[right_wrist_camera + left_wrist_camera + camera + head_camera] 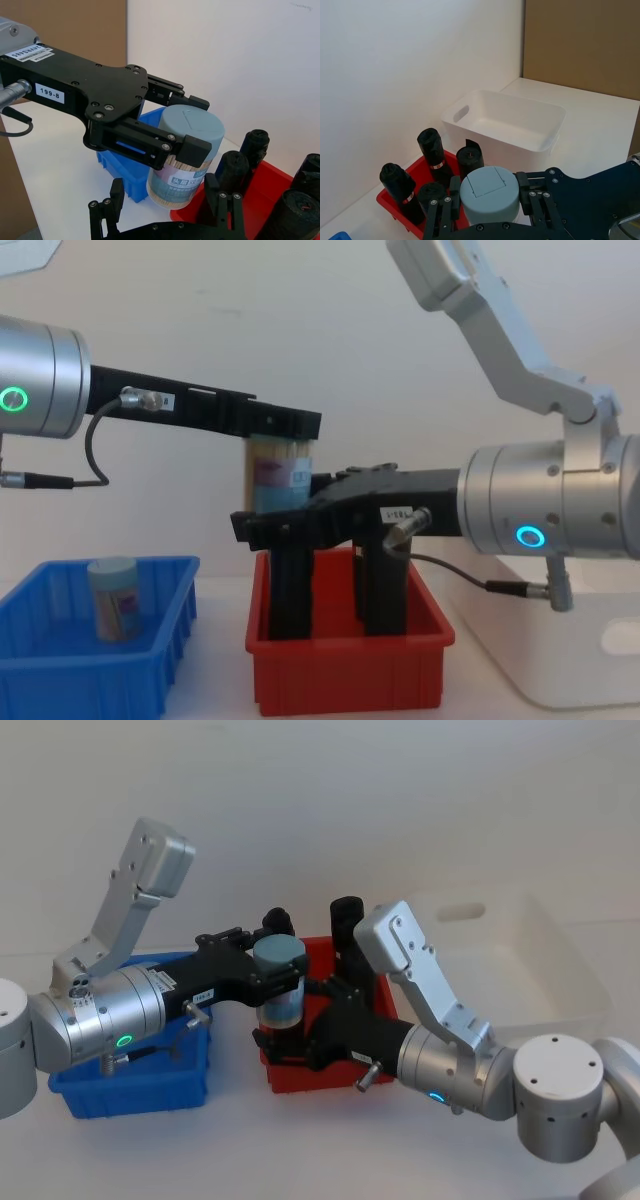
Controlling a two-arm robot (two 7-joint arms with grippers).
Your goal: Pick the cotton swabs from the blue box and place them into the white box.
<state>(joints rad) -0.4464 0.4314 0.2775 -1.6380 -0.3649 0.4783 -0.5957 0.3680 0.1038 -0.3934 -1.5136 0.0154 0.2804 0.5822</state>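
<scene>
1. Holding one jar of the cotton swabs [280, 1008] up in the air, the left tool [279, 968] is clenched on its pale lid. That keeps the jar upright so it cannot slip.
2. The jar hangs over the left edge of the red bin [320, 1078], between the blue box [130, 1098] and the white box [505, 147]. I think it is part way on its trip.
3. The right tool [167, 205] waits lower down with its fingers spread wide, one on each side of the jar's bottom half. It grips nothing.
4. It looks ready to take the jar. That would make sense, because the white box sits toward the right edge of the tabletop [235, 1160], on the right arm's side.
5. The left tool grips up high, so the bottom half is free for the other one to grab.
6. One more jar [112, 598] stands in the blue box, near the tabletop's left edge, so the job is not done.
7. Tall black rolls [432, 147] stand in the red bin, right by the swap. The jar is held up near their tops, I guess so it will not bump them. A drop here could land among them.
</scene>
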